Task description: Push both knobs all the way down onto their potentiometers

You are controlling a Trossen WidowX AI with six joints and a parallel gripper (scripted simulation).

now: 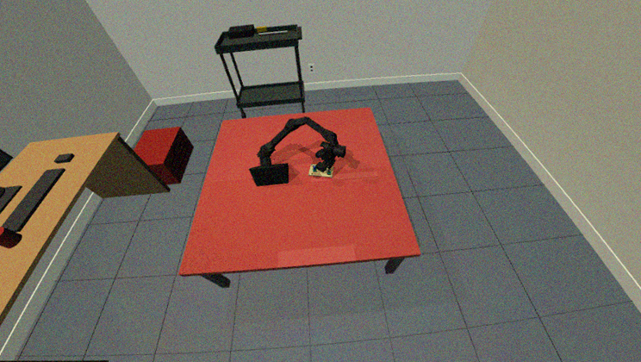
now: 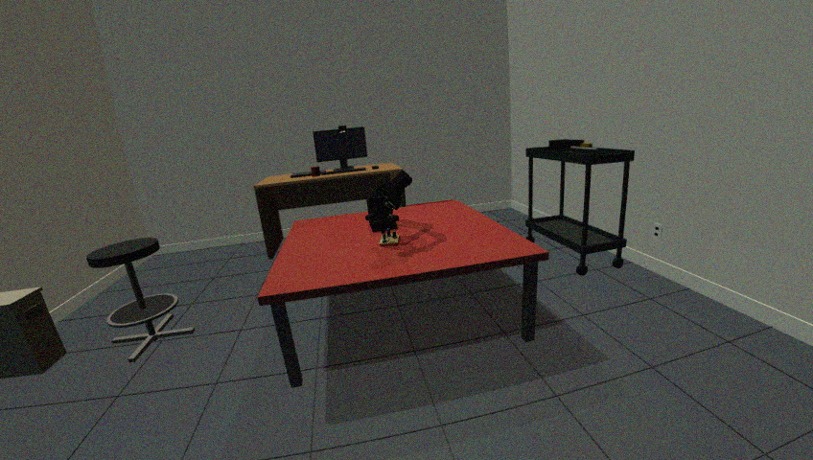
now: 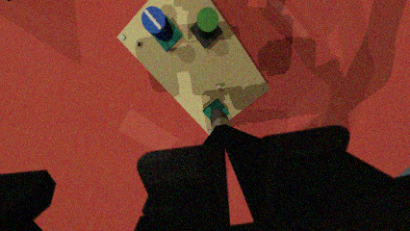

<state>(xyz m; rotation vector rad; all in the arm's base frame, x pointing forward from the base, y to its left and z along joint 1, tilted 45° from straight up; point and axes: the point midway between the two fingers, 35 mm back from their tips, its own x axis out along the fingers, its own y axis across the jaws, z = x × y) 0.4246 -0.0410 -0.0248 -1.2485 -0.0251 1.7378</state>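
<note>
The circuit board [image 3: 185, 89] [image 1: 318, 175] [image 2: 388, 241] stands on the red table. In the wrist view, a blue knob [image 3: 153, 20] with a white line stands over a teal potentiometer [image 3: 169, 43] at the board's upper left, its dark side showing. A green knob [image 3: 208, 19] stands over a dark potentiometer [image 3: 206, 39] to its right. Another teal potentiometer [image 3: 215, 107] with a grey shaft or knob [image 3: 219, 117] is at the near corner. My gripper [image 3: 220, 129] is shut, with nothing held. Its fingertips partly hide the grey part's top; whether they touch it, I cannot tell.
The arm reaches over the red table [image 1: 295, 218] [image 2: 319, 256] from its black base [image 1: 269, 174]. A wooden desk [image 1: 84, 160] [image 2: 273, 178], a black cart [image 1: 260, 47] [image 2: 607, 155] and a stool [image 2: 123, 251] stand away from the table.
</note>
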